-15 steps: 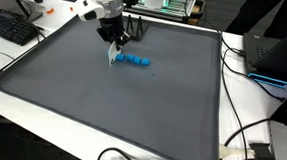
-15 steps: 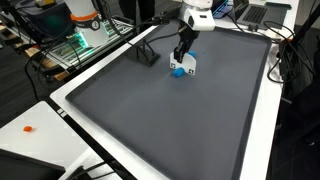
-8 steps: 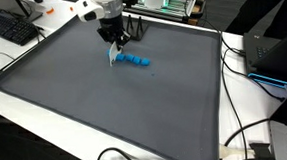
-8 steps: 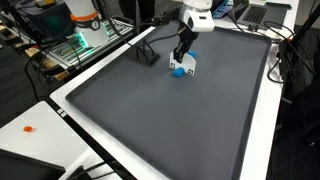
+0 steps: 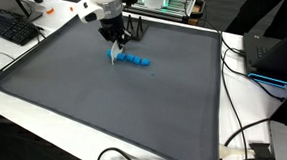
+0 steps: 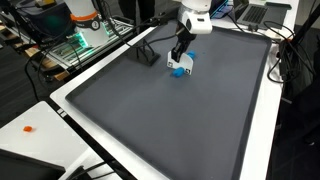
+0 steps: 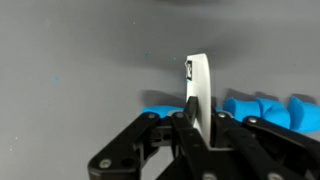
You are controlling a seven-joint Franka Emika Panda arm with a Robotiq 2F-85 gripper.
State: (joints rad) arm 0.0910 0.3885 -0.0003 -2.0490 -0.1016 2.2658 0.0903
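My gripper (image 5: 111, 47) hangs at the far side of a dark grey mat (image 5: 105, 102). It is shut on a thin white card-like piece (image 7: 200, 85), which stands up between the fingers (image 7: 197, 125). The white piece also shows in both exterior views (image 5: 112, 54) (image 6: 183, 63). Right under and beside it lies a row of blue lumpy pieces (image 5: 135, 60), seen from the wrist (image 7: 262, 108) and as a blue blob in an exterior view (image 6: 178, 71). The white piece's lower edge is at the blue row; I cannot tell whether they touch.
A small black stand (image 6: 147, 55) sits on the mat near the gripper. A keyboard (image 5: 8, 28), cables (image 5: 245, 64) and a laptop (image 5: 272, 47) lie round the mat's white border. A rack with green lights (image 6: 75, 40) stands beside the table.
The gripper with the white piece has shifted slightly beside the blue row; otherwise nothing has moved.
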